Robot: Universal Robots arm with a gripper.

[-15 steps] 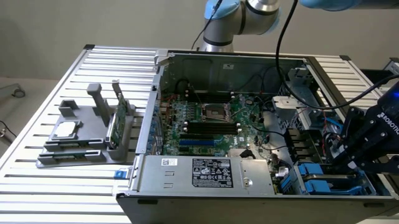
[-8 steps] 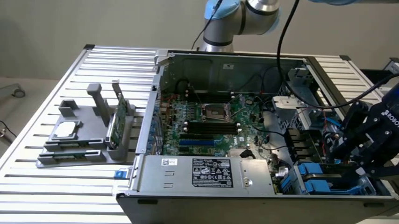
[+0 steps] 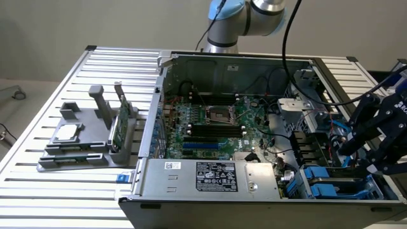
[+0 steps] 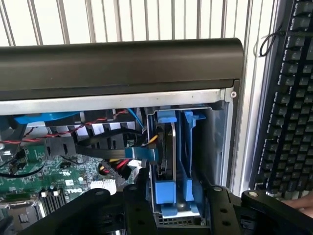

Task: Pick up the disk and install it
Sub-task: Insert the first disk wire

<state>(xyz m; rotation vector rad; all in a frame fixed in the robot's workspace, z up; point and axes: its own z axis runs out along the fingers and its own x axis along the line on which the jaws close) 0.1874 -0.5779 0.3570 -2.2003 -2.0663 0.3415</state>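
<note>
The disk [image 4: 173,161], silver-grey with blue plastic side rails, stands on edge in the drive bay at a corner of the open computer case [image 3: 152,119]. In the exterior view the disk [image 3: 330,183] lies low at the right end of the case. My black gripper [image 4: 179,190] is above and off it, its fingers not yet around it. The jaws are open and grip nothing. From the exterior view, the gripper [image 3: 369,167] hangs just above the bay on the right.
Black and red cables [image 4: 112,152] run beside the bay toward the motherboard [image 3: 210,124]. A power supply [image 3: 216,176] fills the case's near side. A grey fixture [image 3: 83,138] holding a small silver processor and a green card stands at the exterior view's left. A keyboard [image 4: 288,98] lies outside the case.
</note>
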